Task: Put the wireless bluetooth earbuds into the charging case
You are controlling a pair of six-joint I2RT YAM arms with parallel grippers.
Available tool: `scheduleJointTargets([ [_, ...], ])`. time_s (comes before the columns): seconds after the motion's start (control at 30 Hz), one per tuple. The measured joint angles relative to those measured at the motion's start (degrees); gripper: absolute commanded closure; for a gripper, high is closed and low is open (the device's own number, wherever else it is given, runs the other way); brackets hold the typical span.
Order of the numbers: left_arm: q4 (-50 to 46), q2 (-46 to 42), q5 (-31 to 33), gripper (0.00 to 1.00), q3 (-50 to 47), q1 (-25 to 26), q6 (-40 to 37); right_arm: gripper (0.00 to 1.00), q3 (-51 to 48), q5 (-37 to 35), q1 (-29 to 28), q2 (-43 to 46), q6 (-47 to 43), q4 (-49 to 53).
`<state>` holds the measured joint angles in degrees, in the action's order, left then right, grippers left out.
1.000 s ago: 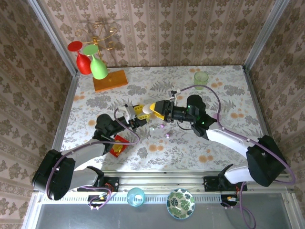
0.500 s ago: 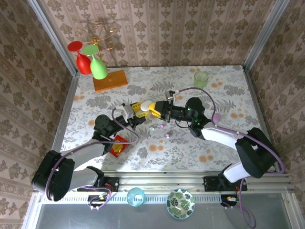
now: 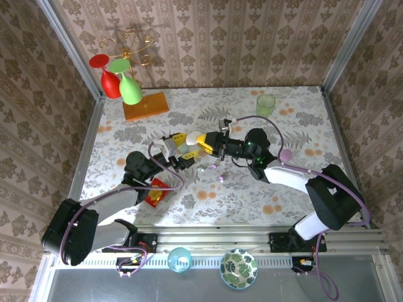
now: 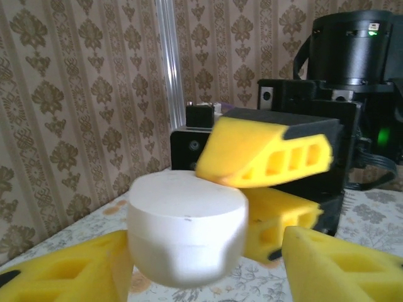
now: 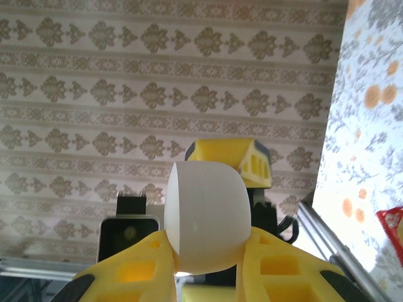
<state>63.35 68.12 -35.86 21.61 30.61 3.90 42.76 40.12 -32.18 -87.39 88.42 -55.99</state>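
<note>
We see the earbuds (image 3: 214, 167) lying loose on the table (image 3: 252, 195). They are tiny pale and pinkish bits just to the near side of the right claw (image 3: 199, 144), apart from its tips. That claw is pinching the white case (image 5: 204, 217) between its yellow fingers (image 5: 135, 270), clear of the table. The left claw (image 3: 183, 147) meets it tip to tip, and its fingers (image 4: 69, 274) stand spread either side of the case, with a gap on one side.
</note>
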Motion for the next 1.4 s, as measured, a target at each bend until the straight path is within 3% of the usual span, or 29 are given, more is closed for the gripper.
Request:
scheduleJointTargets([
  [0.13,-1.4,-0.4,-0.3,0.06,-0.5,0.0,-0.6,0.84,0.0,-0.9,2.0,0.0,-3.1,4.2],
  [0.3,-5.2,-2.7,0.8,0.0,-1.2,0.0,-2.6,0.84,0.0,-3.6,4.6,-0.1,-10.3,13.9],
  [0.53,-11.5,-5.7,5.2,0.0,-4.3,0.0,-5.7,0.82,5.5,-6.1,9.7,-10.5,-17.9,21.0],
  [1.0,-20.3,-8.6,13.4,0.0,-4.4,0.0,-6.1,0.78,33.4,-11.2,15.1,-37.4,-24.0,33.2],
  [1.2,-21.6,-8.6,14.6,0.0,-4.4,0.0,-6.1,0.65,40.9,-13.2,15.2,-42.8,-26.1,40.0],
  [1.4,-23.6,-9.1,16.4,0.0,-4.4,0.0,-6.1,0.36,41.6,-16.9,15.2,-41.0,-31.9,45.7],
])
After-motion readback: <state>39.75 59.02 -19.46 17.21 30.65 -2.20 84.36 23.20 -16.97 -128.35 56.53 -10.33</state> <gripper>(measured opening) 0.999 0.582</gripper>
